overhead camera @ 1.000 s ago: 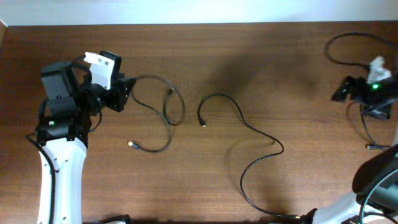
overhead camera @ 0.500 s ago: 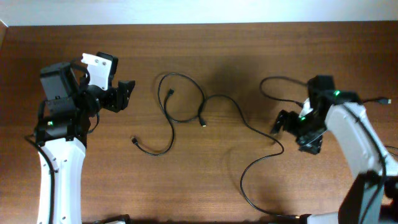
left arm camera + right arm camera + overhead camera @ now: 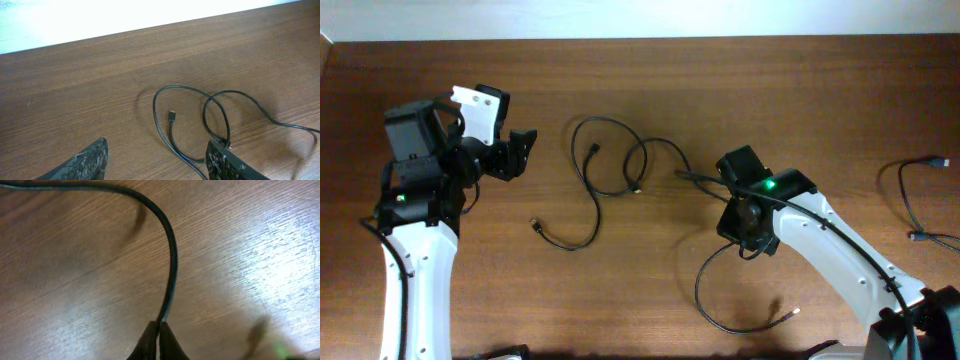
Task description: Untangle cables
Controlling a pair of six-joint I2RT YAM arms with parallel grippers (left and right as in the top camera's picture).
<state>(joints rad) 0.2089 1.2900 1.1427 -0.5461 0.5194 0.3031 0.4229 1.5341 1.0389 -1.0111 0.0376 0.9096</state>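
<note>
Two thin black cables lie mid-table, their loops overlapping. The left cable (image 3: pixel 594 212) runs from a plug by its upper loop down to an end at the lower left. The middle cable (image 3: pixel 697 290) loops over it, passes through my right gripper (image 3: pixel 728 190) and curls down to a metallic tip. In the right wrist view the right gripper (image 3: pixel 159 328) is shut on this cable (image 3: pixel 173 265). My left gripper (image 3: pixel 523 150) hovers open left of the loops, holding nothing. In the left wrist view the left gripper (image 3: pixel 160 161) has the crossed loops (image 3: pixel 154 107) just ahead of it.
A third black cable (image 3: pixel 903 195) lies apart at the far right edge. The left arm's white base stands along the left side. The right arm reaches in from the lower right corner. The wooden table's (image 3: pixel 800 90) back edge meets a white wall.
The right arm swept from the far right to mid-table and has only just shut on the middle cable. The left gripper opened wider and then stayed put.
</note>
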